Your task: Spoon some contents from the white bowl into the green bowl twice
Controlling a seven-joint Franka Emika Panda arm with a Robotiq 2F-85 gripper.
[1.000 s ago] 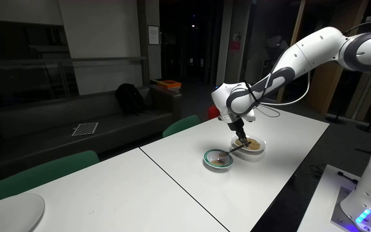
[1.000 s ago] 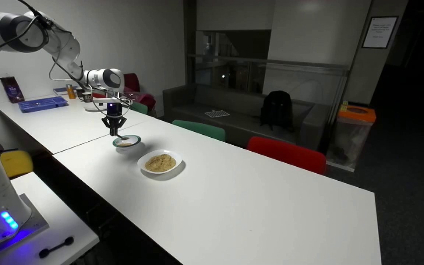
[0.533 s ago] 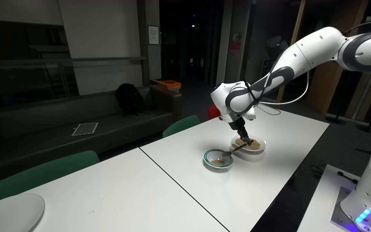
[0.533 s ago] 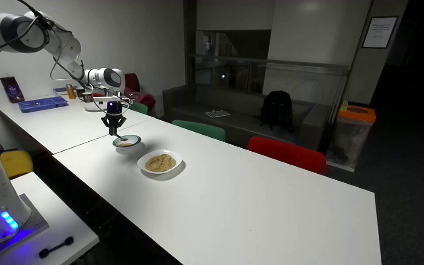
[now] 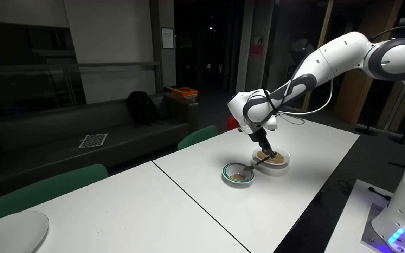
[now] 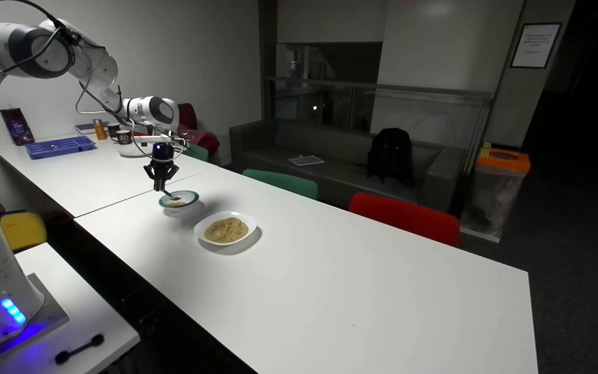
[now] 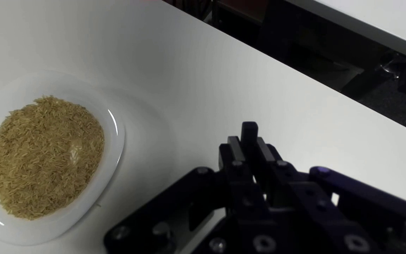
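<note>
Should the arm (image 5: 332,60) swing low, I think it could knock the white bowl (image 7: 113,151), which stands near the green bowl (image 5: 230,170) and holds most of the grains (image 7: 44,158). The claw (image 7: 251,150) is clenched on the spoon (image 5: 261,162), its head over the green bowl, seemingly off the middle; dipping it might tip that bowl, and the narrow handle could twist in the grip and scatter grains outside. A small patch lies in the green bowl's bottom.

In an exterior view the claw covers part of the white bowl (image 5: 287,158); the wrist view leaves the green bowl out. Whether the spoon touches that rim, or carries anything, I can't tell.
</note>
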